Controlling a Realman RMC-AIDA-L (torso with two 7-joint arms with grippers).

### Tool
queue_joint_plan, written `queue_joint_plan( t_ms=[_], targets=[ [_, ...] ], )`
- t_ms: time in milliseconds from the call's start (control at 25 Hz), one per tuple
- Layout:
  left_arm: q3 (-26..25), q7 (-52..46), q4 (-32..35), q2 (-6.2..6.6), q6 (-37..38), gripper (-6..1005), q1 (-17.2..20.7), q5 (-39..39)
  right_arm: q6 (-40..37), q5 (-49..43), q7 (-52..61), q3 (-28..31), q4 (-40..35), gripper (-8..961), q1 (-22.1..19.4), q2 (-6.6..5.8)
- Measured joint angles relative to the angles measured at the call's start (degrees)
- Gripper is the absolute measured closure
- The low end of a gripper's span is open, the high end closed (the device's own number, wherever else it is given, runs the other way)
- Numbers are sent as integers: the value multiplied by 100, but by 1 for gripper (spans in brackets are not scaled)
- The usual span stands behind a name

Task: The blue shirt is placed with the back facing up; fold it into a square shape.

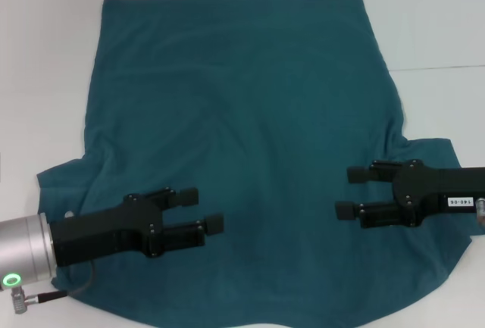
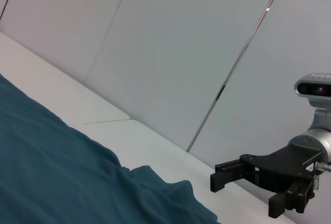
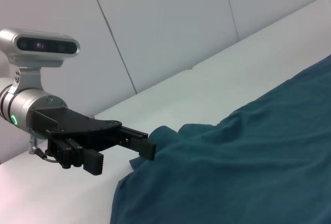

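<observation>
Nearest the head camera, the left tool point(image 1: 194, 208) hangs over the blue shirt's point(image 1: 250, 139) near left part, its two black fingers point(image 1: 180, 195) set apart with nothing between them. Across from it, well apart, the right tool point(image 1: 353, 192) sits over the shirt's near right part, fingers likewise spread and empty, pointing toward the left tool. Cloth lies spread flat on the white surface point(image 1: 432, 17), reaching beyond both tools to a straight far edge. Outward of each tool, a rumpled sleeve bulges from the shirt's side.
</observation>
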Motion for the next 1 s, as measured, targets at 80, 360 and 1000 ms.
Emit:
queue_joint_plan(
  t_ms=[80, 360, 1000],
  targets=[
    [0, 0, 0, 0, 1, 139, 0, 0, 0, 1, 0, 2, -1, 26, 0, 0],
    [0, 0, 0, 0, 6, 140, 0, 0, -1, 0, 0, -4, 2, 27, -6, 0],
    [-1129, -239, -191, -17, -887, 139, 200, -13, -2, 12, 148, 12, 2, 28, 37, 77]
  ],
)
